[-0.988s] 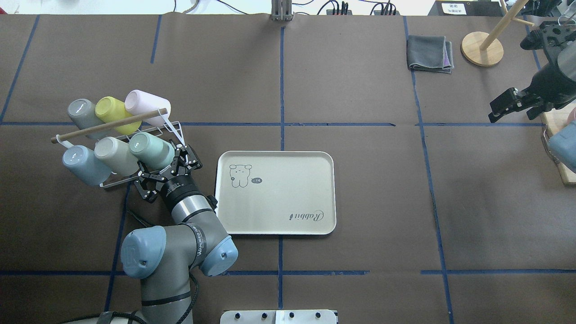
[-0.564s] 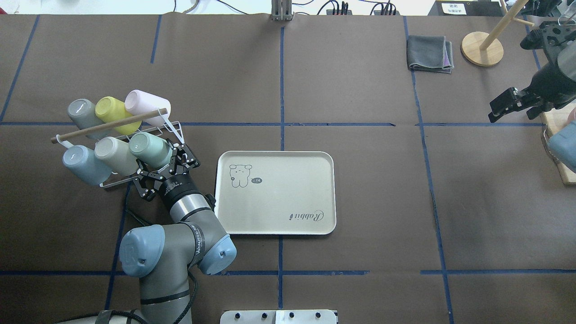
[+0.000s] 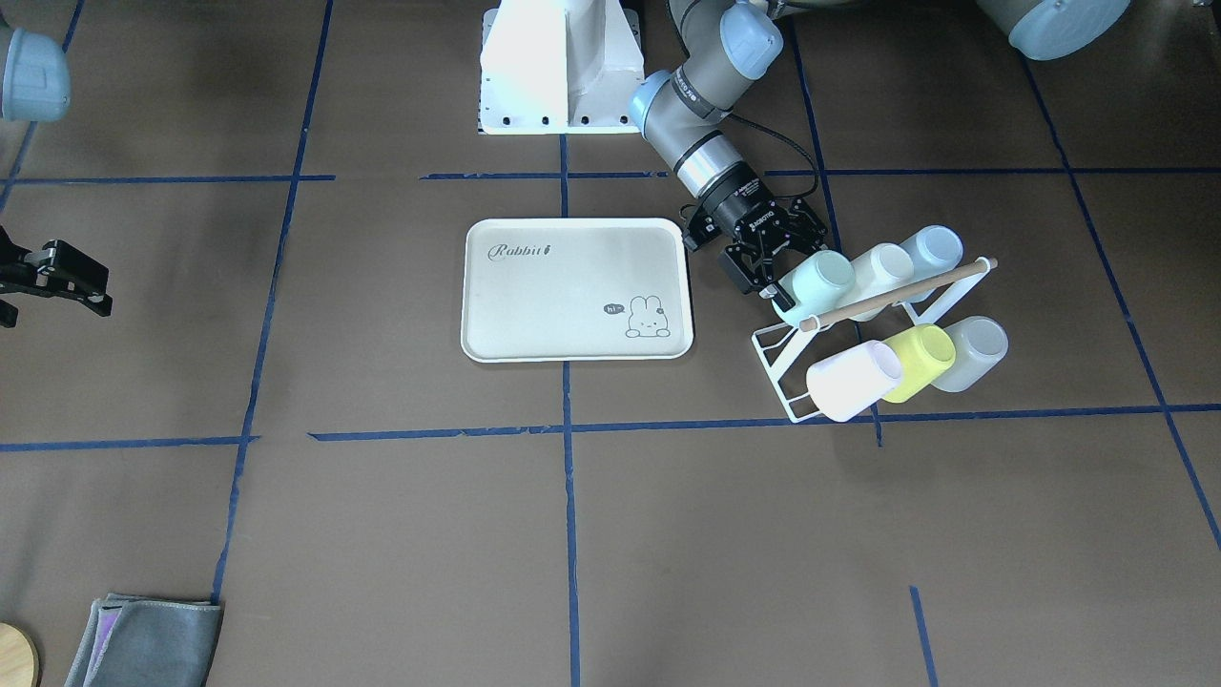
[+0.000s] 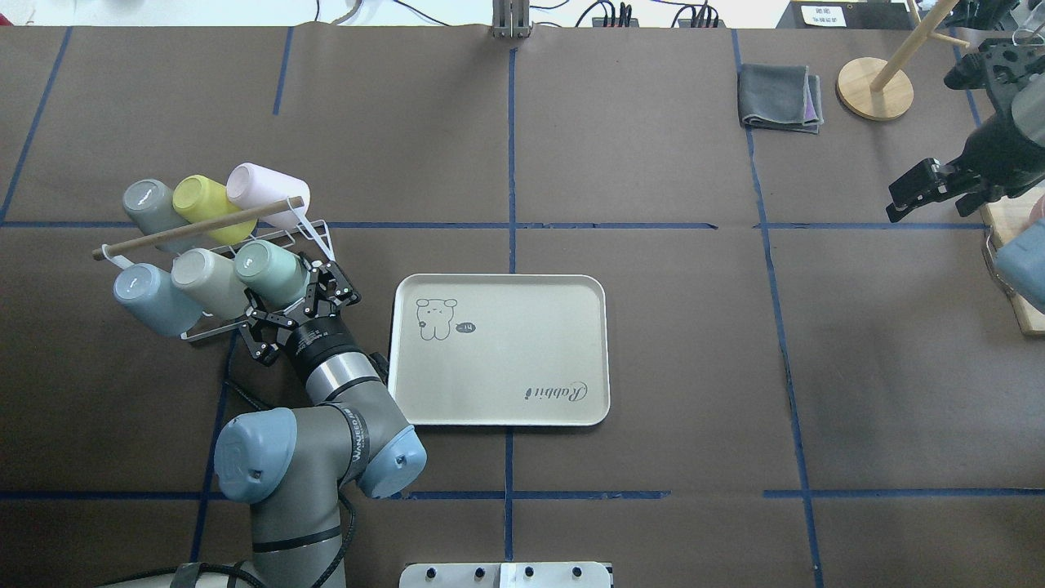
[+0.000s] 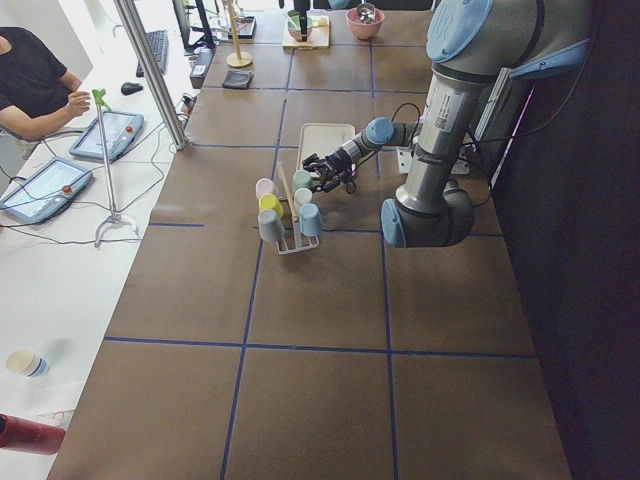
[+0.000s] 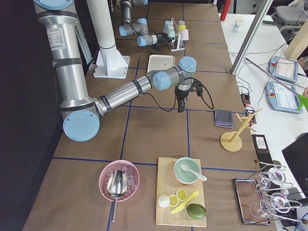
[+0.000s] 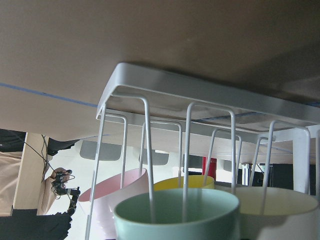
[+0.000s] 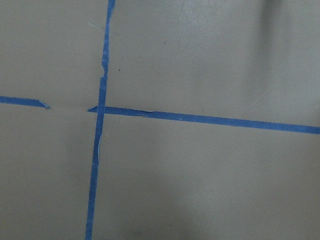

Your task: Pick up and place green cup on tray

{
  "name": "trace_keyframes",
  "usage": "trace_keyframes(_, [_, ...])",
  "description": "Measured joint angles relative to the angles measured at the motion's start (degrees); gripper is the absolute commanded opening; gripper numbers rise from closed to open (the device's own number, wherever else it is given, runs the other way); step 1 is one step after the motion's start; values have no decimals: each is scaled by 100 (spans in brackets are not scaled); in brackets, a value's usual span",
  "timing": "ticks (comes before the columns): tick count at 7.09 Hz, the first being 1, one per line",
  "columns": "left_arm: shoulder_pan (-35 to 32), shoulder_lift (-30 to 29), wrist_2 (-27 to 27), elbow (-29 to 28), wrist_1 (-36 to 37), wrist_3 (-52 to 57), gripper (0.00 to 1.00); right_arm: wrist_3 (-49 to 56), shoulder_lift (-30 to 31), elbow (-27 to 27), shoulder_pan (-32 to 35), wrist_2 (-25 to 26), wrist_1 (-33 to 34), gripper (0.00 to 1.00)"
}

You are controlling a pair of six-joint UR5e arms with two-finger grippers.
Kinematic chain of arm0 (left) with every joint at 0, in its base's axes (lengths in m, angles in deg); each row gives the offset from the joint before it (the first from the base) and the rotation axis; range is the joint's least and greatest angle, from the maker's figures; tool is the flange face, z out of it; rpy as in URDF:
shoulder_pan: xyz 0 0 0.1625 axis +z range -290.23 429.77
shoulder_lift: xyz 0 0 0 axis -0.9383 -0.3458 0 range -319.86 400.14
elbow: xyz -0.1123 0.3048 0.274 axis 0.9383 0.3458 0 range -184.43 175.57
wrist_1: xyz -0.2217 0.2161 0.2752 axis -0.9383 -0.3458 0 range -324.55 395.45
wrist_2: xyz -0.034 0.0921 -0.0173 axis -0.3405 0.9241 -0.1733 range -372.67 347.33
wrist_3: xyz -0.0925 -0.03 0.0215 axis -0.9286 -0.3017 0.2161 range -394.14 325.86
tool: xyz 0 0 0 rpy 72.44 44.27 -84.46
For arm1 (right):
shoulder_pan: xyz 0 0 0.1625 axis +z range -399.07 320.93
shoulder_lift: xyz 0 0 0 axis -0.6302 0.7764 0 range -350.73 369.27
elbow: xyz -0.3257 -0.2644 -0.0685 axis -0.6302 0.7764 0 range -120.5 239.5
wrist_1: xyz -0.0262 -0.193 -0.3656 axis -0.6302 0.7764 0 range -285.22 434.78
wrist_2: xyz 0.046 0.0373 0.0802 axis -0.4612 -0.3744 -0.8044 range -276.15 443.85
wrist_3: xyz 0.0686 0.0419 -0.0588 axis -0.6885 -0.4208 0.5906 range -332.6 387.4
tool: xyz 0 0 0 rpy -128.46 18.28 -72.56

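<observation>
The green cup [image 4: 273,273] lies mouth toward me on the white wire rack [image 4: 318,233], at the near right end of its row; it also shows in the front view [image 3: 818,279] and the left wrist view [image 7: 177,215]. My left gripper [image 4: 295,300] is open, its fingers spread on either side of the cup's mouth end without closing on it. The cream tray [image 4: 500,359] sits bare just right of that arm. My right gripper [image 4: 927,202] hangs open over bare table at the far right, holding nothing.
The rack holds several other cups, among them a yellow-green cup [image 4: 200,204], a pale blue cup [image 4: 151,298] and a pink cup [image 4: 261,188], under a wooden rod [image 4: 196,229]. A folded grey cloth [image 4: 780,98] and a wooden stand [image 4: 875,88] sit at the back right.
My left gripper has crept a little left and forward, closer around the green cup's mouth. The cup, tray and right arm have not moved.
</observation>
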State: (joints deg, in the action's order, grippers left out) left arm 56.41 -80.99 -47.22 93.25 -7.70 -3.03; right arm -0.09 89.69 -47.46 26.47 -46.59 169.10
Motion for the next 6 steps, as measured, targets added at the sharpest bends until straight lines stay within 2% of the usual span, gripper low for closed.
trace_keyframes(3, [-12, 2, 0, -42, 0, -8, 90, -1, -4, 0, 18, 1, -1, 100])
trace_keyframes(5, [-26, 2, 0, -46, 0, -9, 99, -2, -6, 0, 23, 1, 0, 100])
trace_keyframes(6, [-30, 2, 0, -46, 0, -9, 99, -1, -6, 0, 26, 1, 4, 100])
